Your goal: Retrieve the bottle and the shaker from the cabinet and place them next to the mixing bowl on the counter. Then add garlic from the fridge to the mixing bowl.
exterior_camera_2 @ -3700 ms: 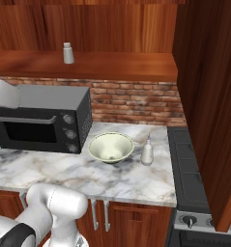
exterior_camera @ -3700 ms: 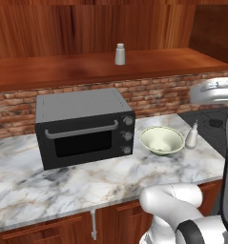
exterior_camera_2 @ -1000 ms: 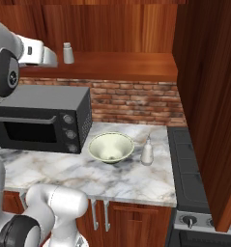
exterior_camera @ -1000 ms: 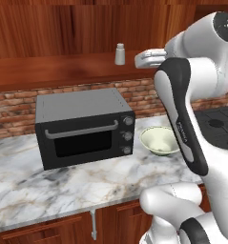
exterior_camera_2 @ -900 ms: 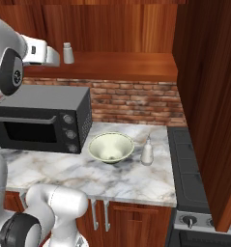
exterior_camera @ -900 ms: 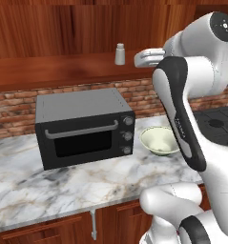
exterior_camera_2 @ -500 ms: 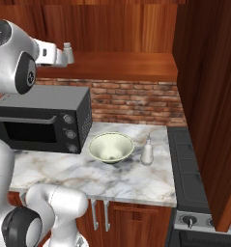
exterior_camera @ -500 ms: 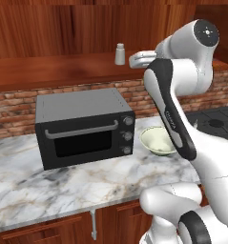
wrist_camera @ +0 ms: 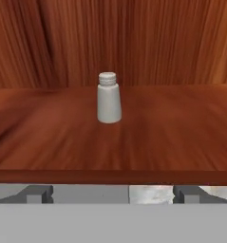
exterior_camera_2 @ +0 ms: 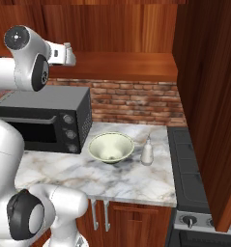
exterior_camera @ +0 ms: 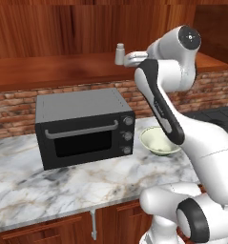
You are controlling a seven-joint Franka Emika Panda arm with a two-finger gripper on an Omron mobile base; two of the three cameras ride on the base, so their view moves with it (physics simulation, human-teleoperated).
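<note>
A small white shaker with a ribbed cap stands upright on the wooden cabinet shelf. My gripper hovers at shelf height just right of it, open, with nothing between the fingers. The hand view looks straight at the shaker, a short way ahead of the gripper and centred between its spread tips. Below on the marble counter sits the pale green mixing bowl, with the white bottle standing upright just right of it. In the left base view my arm covers part of the bowl.
A black toaster oven stands on the counter left of the bowl, against the brick wall. A dark stovetop adjoins the counter's right end, beside a tall wooden cabinet side.
My arm has swung up from below and carried the open hand along the shelf toward the shaker. The shaker, bowl and bottle have not moved.
</note>
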